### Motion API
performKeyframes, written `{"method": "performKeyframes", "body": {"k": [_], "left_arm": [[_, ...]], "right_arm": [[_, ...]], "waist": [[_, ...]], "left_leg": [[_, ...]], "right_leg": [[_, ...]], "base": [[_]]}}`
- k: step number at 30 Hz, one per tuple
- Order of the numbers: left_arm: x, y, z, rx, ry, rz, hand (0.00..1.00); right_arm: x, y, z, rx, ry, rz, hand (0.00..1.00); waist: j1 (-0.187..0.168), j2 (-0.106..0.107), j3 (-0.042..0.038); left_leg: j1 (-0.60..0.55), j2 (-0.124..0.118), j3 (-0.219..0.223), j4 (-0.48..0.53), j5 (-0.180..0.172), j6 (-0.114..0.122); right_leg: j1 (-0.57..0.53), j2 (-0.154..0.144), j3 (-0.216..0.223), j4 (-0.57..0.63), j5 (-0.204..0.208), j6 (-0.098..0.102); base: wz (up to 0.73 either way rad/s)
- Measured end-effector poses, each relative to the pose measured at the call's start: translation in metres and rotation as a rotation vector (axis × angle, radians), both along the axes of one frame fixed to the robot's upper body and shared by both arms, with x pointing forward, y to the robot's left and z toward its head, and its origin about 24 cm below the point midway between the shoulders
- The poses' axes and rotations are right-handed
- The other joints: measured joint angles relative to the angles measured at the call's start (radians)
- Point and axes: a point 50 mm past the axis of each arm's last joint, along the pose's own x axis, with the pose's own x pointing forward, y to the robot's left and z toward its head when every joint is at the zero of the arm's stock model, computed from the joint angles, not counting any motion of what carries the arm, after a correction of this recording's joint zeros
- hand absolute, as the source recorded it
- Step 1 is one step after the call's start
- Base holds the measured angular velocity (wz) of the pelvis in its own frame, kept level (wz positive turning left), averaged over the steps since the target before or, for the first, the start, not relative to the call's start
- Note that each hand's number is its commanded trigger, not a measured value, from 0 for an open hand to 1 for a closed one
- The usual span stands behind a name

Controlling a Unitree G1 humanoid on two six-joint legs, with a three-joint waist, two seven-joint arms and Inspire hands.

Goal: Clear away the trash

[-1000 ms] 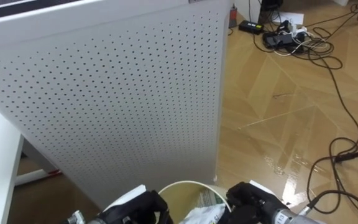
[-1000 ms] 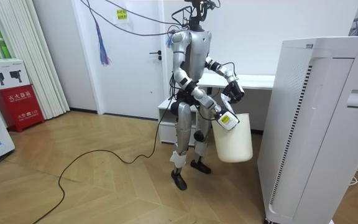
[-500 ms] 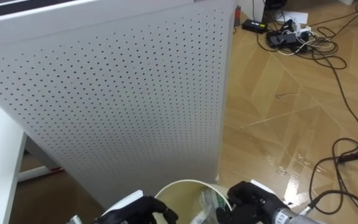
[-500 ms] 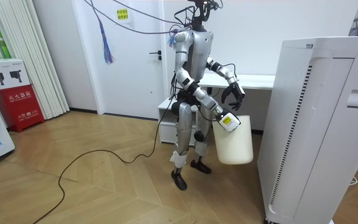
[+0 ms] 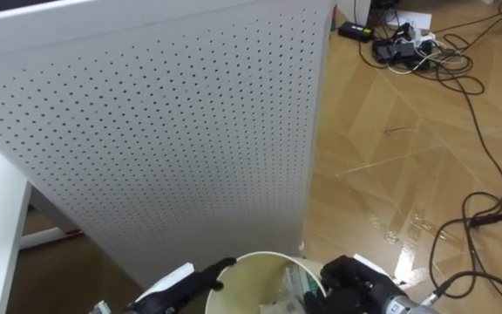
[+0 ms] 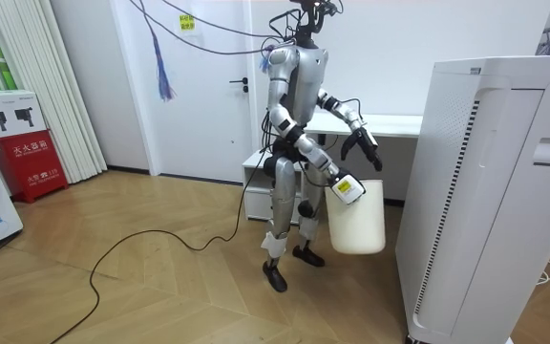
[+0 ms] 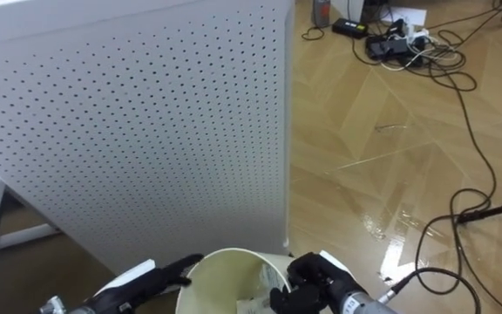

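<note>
From where I stand, the robot is upright on the wooden floor [image 5: 390, 174], close up against a tall white perforated panel [image 5: 164, 131], with a cream bin [image 5: 260, 256] hanging in front of its waist. Its right hand [image 5: 351, 283] is curled over the bin's rim on the robot's right side and seems to carry the whole weight. The garbage [image 5: 295, 281], some pale crumpled wrapping, lies down inside the bin towards that right-hand wall. The left hand [image 5: 190, 281] is the free one. It comes in from the lower left with its fingers straight and relaxed, holding nothing, and the fingertips reach just to the rim on the opposite side from the right hand. So the scraps lie across the bin's mouth from the left hand, to its right and below it. The bin's opening faces upward and its long axis runs roughly straight down. I judge that any further reach into the bin would fall to the left hand, since the right is taken up with holding. The panel stands very near the bin's far edge, and loose cables [image 5: 408, 52] lie well off on the floor.
</note>
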Motion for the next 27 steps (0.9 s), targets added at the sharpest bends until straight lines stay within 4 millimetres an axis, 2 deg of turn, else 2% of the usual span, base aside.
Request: {"method": "performKeyframes", "body": {"k": [4, 8, 10, 11, 13, 15, 18, 20, 21, 22, 27], "left_arm": [[-0.011, -0.001, -0.013, -0.026, 0.03, 0.067, 0.0], [-0.022, -0.001, -0.035, -0.096, 0.122, 0.149, 0.0], [-0.036, 0.003, -0.058, -0.102, 0.212, 0.224, 0.0], [-0.041, 0.004, -0.062, -0.098, 0.228, 0.239, 0.0], [-0.057, 0.01, -0.076, -0.097, 0.29, 0.298, 0.0], [-0.069, 0.016, -0.089, -0.08, 0.339, 0.348, 0.0], [-0.089, 0.026, -0.106, -0.063, 0.421, 0.438, 0.0], [-0.103, 0.032, -0.113, -0.082, 0.459, 0.511, 0.0], [-0.115, 0.037, -0.118, -0.096, 0.491, 0.575, 0.0], [-0.124, 0.043, -0.123, -0.115, 0.518, 0.651, 0.0], [-0.151, 0.051, -0.135, -0.221, 0.588, 0.892, 0.0]], "right_arm": [[-0.019, -0.003, -0.014, 0.022, 0.057, -0.038, 1.0], [-0.039, -0.008, -0.027, 0.021, 0.114, -0.072, 1.0], [-0.062, -0.013, -0.042, 0.011, 0.194, -0.105, 1.0], [-0.067, -0.014, -0.046, 0.013, 0.213, -0.116, 1.0], [-0.091, -0.022, -0.059, 0.01, 0.294, -0.164, 1.0], [-0.106, -0.027, -0.068, 0.002, 0.352, -0.199, 1.0], [-0.124, -0.037, -0.078, -0.009, 0.416, -0.302, 1.0], [-0.133, -0.043, -0.083, 0.021, 0.444, -0.396, 1.0], [-0.144, -0.048, -0.086, 0.022, 0.47, -0.438, 1.0], [-0.151, -0.049, -0.089, 0.034, 0.489, -0.473, 1.0], [-0.171, -0.053, -0.096, 0.071, 0.535, -0.617, 1.0]], "waist": [[-0.003, -0.022, -0.0034], [-0.005, -0.028, -0.0053], [-0.006, -0.036, -0.0107], [-0.009, -0.038, -0.0107], [-0.021, -0.041, -0.0119], [-0.027, -0.039, -0.0124], [-0.048, -0.036, -0.0204], [-0.053, -0.035, -0.0203], [-0.052, -0.044, -0.0256], [-0.052, -0.044, -0.0297], [-0.052, -0.046, -0.0277]], "left_leg": [[0.005, 0.0, 0.007, -0.003, 0.0, 0.0], [0.026, -0.006, 0.015, -0.014, 0.0, 0.0], [0.051, -0.007, 0.018, -0.024, 0.0, 0.0], [0.055, -0.007, 0.018, -0.027, 0.0, 0.0], [0.066, -0.007, 0.018, -0.03, 0.0, 0.0], [0.084, -0.007, 0.019, -0.033, -0.001, 0.0], [0.097, -0.007, 0.018, -0.034, -0.002, -0.001], [0.119, -0.008, 0.021, -0.043, -0.002, -0.001], [0.136, -0.008, 0.026, -0.052, -0.002, -0.001], [0.148, -0.008, 0.03, -0.056, -0.003, -0.001], [0.169, -0.008, 0.042, -0.058, -0.013, -0.001]], "right_leg": [[0.011, 0.006, 0.002, -0.016, 0.0, 0.001], [0.027, 0.007, 0.007, -0.02, 0.001, 0.002], [0.053, 0.01, 0.007, -0.032, 0.0, 0.003], [0.056, 0.01, 0.006, -0.034, 0.0, 0.003], [0.067, 0.011, 0.006, -0.035, 0.0, 0.003], [0.084, 0.011, 0.006, -0.038, 0.0, 0.004], [0.102, 0.015, 0.012, -0.051, -0.001, 0.004], [0.115, 0.016, 0.017, -0.06, -0.002, 0.006], [0.126, 0.016, 0.021, -0.069, -0.002, 0.007], [0.135, 0.016, 0.026, -0.07, -0.003, 0.008], [0.154, 0.018, 0.044, -0.072, -0.002, 0.008]], "base": [[0.0], [-0.03], [0.0], [0.0], [0.0], [0.0], [0.0], [-0.06], [-0.09], [-0.12], [-0.09]]}}
